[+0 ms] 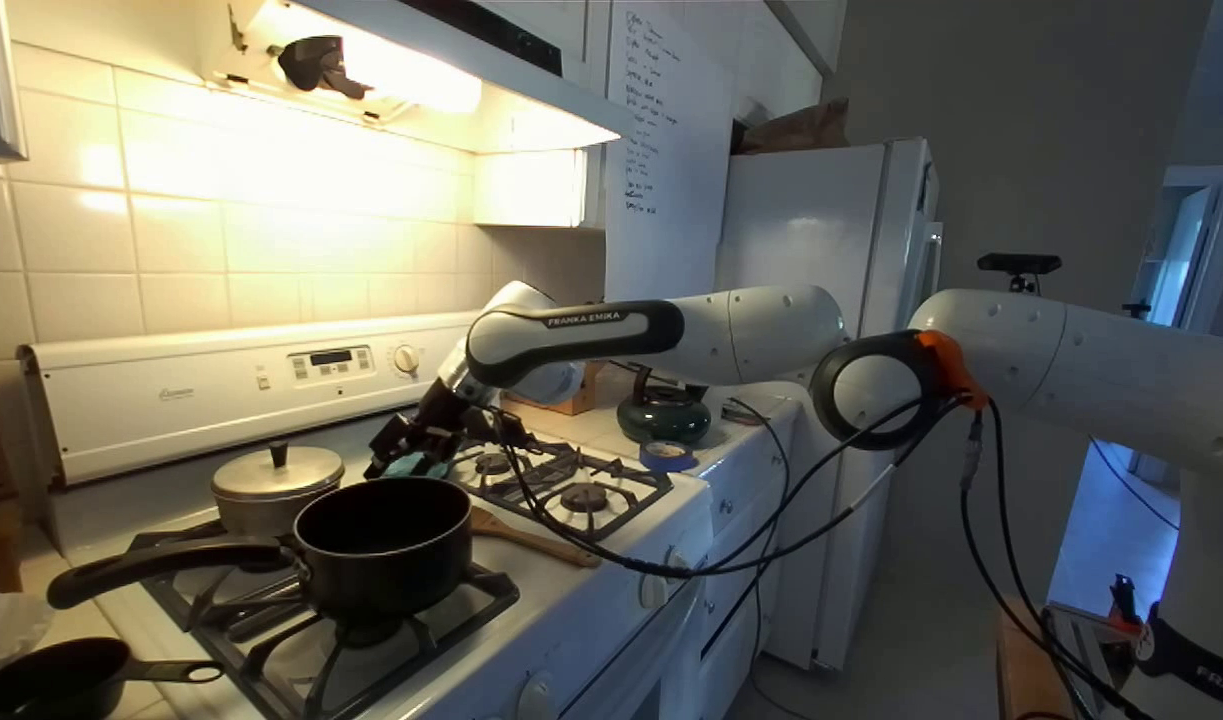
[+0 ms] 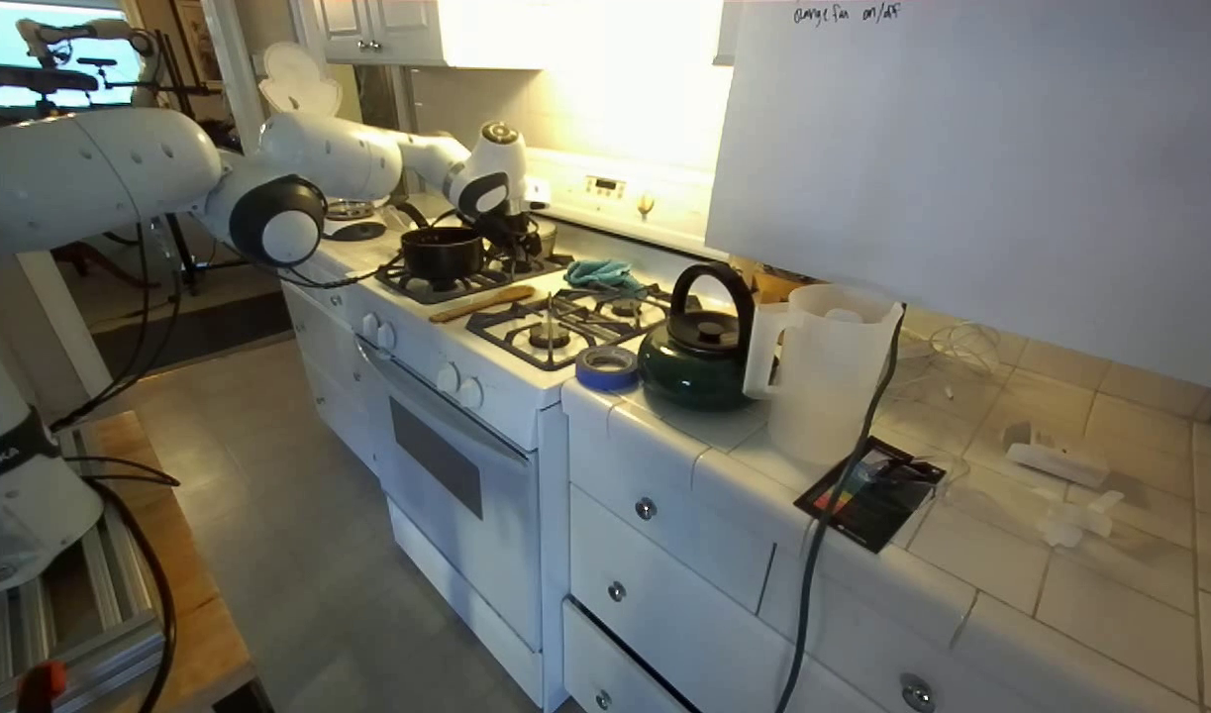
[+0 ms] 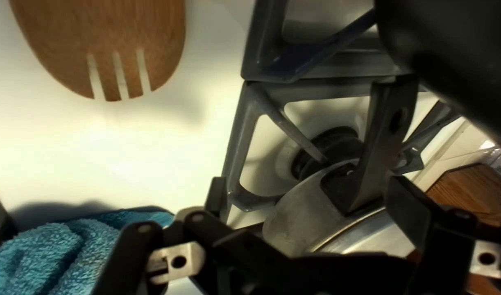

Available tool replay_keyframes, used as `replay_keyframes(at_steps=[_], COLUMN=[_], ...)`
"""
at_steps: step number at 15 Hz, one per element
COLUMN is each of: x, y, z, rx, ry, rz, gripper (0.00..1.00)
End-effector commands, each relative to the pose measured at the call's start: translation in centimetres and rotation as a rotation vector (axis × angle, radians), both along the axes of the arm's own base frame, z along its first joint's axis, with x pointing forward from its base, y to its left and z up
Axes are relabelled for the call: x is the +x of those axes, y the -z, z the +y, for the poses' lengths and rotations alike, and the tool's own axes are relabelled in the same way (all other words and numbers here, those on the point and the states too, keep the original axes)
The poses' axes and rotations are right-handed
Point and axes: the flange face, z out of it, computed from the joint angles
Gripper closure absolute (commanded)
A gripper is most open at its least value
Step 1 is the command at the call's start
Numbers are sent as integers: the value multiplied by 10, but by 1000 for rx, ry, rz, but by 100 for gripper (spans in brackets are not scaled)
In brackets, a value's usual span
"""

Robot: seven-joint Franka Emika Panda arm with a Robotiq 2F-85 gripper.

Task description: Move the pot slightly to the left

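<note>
My gripper (image 3: pixel 307 192) has its 2 dark fingers (image 3: pixel 410 205) spread well apart, clamped on nothing; in the wrist view a flat black handle with a hole (image 3: pixel 379 155), belonging to the smaller pale metal pot with a lid (image 1: pixel 271 512), shows in the gap between them, and I can't tell whether it touches me. What I'm after, the smaller pale metal pot with a lid, stands upright on the black back burner grate, its flat black handle between my fingers. I judge it rigid, hardly fragile and fairly heavy in a pinch; its lid hides whether it holds anything. The flat handle looks smooth and would likely twist under the pot's weight, so I'd take it close to the wall. The base may catch on the bars, so a slight lift seems safer than a shove.
</note>
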Motion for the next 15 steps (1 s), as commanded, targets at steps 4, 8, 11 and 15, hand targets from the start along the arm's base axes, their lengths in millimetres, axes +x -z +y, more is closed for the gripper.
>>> replay_keyframes(at_steps=[4, 8, 11, 15], x=[0, -1, -3, -5], y=[-1, 0, 2, 5], z=[16, 22, 28, 32], rx=[128, 195, 236, 272], ry=[-53, -72, -72, -65], rz=[-102, -104, -84, -67], gripper=[0, 0, 0, 0])
